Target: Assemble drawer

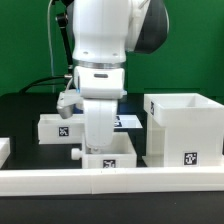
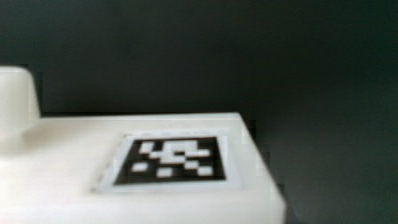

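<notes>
The tall boxy housing (image 1: 185, 130) stands at the exterior view's right, open side up, with a tag low on its front. A small knobbed tray (image 1: 118, 157) lies in front of the arm, its knob (image 1: 75, 155) pointing to the exterior view's left. A second tray (image 1: 58, 126) lies behind it on the left. My gripper (image 1: 97, 143) reaches straight down to the near tray, and its fingers are hidden by the hand and the tray wall. The wrist view's lower left is filled by a white tray surface (image 2: 71, 190) with a tag (image 2: 173, 160), very close and blurred. No fingertips show there.
A long low white border bar (image 1: 110, 181) runs across the front, with another white piece (image 1: 4, 150) at the far left. The marker board (image 1: 128, 121) lies behind the arm. A white rounded shape (image 2: 15, 100) stands at the wrist view's edge.
</notes>
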Robot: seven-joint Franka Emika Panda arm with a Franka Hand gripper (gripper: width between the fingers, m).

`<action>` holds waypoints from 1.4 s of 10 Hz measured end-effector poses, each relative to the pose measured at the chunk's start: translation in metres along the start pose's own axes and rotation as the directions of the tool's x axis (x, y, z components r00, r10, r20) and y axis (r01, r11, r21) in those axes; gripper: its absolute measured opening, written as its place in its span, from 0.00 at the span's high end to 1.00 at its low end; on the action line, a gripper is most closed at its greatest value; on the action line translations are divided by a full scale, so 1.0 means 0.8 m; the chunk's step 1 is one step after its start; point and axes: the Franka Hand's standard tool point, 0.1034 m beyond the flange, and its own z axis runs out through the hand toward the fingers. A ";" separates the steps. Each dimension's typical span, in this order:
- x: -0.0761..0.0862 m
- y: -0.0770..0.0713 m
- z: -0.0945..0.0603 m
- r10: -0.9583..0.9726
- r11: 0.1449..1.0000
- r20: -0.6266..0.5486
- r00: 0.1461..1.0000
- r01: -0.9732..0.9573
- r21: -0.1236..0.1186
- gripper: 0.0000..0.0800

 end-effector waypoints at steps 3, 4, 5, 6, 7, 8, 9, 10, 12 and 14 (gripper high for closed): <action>0.008 0.002 0.001 0.004 1.000 -0.003 1.000 -0.004 -0.013 0.95; 0.009 0.004 0.002 0.005 0.999 -0.003 1.000 -0.005 -0.039 0.95; 0.014 0.004 0.003 0.004 0.999 -0.006 1.000 -0.004 -0.039 0.95; 0.022 0.007 0.001 0.005 0.999 -0.009 1.000 -0.006 -0.050 0.95; 0.029 0.009 0.000 0.002 0.999 -0.011 1.000 -0.003 -0.046 0.95; 0.033 0.011 -0.001 -0.013 0.999 -0.007 1.000 0.013 -0.042 0.95; 0.036 0.015 0.000 -0.026 0.999 -0.004 1.000 0.025 -0.039 0.95; 0.035 0.016 0.000 -0.032 0.999 -0.001 0.999 0.032 -0.038 0.95; 0.037 0.016 0.000 -0.034 0.999 -0.002 0.999 0.034 -0.038 0.95; 0.036 0.015 0.002 -0.031 0.998 -0.003 1.000 0.030 -0.056 0.95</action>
